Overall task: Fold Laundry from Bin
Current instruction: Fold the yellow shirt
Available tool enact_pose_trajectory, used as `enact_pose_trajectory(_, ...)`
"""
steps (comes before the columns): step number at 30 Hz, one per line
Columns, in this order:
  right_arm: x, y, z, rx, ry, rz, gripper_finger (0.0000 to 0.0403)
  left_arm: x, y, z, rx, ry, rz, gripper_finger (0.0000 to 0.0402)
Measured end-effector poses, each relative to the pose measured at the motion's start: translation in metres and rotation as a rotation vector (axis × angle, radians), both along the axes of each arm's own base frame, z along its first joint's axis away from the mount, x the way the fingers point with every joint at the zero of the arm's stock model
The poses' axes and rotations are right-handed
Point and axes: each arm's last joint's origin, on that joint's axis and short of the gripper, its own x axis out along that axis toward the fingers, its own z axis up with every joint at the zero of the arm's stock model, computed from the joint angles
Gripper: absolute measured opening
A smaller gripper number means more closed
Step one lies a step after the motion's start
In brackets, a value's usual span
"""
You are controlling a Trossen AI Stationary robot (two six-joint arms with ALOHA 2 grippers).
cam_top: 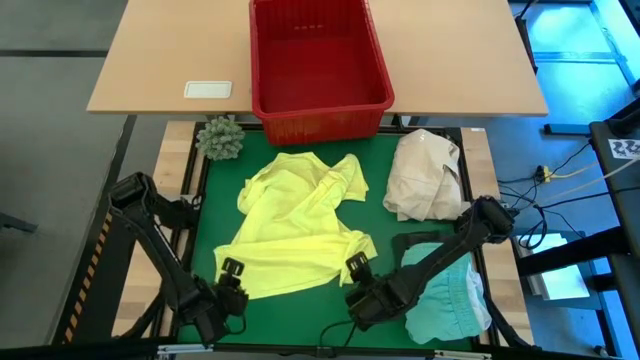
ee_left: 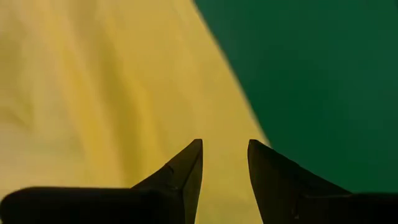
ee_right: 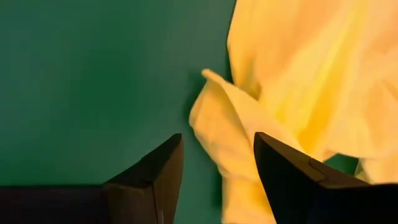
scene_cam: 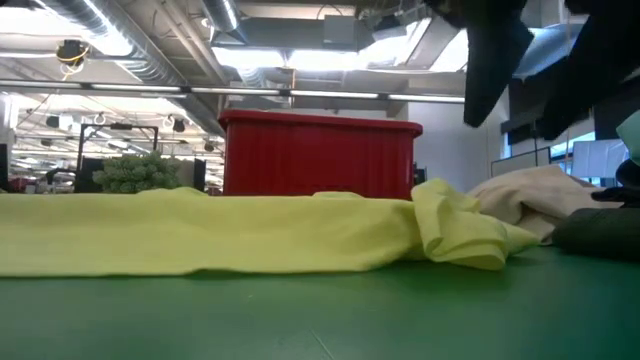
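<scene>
Both pincers hang parted and empty over the yellow shirt's [cam_top: 295, 225] near hem, left pincer [cam_top: 232, 268] at 7 o'clock, right pincer [cam_top: 357, 266] at 5 o'clock.

Shirt [cam_top: 295, 225] on mat [cam_top: 380, 175], bin [cam_top: 318, 65] behind.

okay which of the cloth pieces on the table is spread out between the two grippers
The yellow shirt, lying across the middle of the green mat. The left gripper and right gripper both stand open at its near edge. The cream bundle and turquoise garment lie off to the right.
</scene>
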Motion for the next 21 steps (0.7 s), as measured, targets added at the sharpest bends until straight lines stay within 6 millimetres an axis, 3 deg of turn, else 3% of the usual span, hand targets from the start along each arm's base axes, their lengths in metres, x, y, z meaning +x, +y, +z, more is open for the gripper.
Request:
enact_pose_trajectory(5, 0.0, -0.003, -0.011, 0.0, -0.002, -0.001, 0.0195, -0.004, -0.006, -0.009, -0.052, -0.029, -0.017, 0.0122)
enact_pose_trajectory(21, 0.008, -0.021, -0.045, 0.076, -0.009, 0.003, 0.0195, -0.008, 0.005, -0.047, -0.161, 0.006, 0.118, 0.0122)
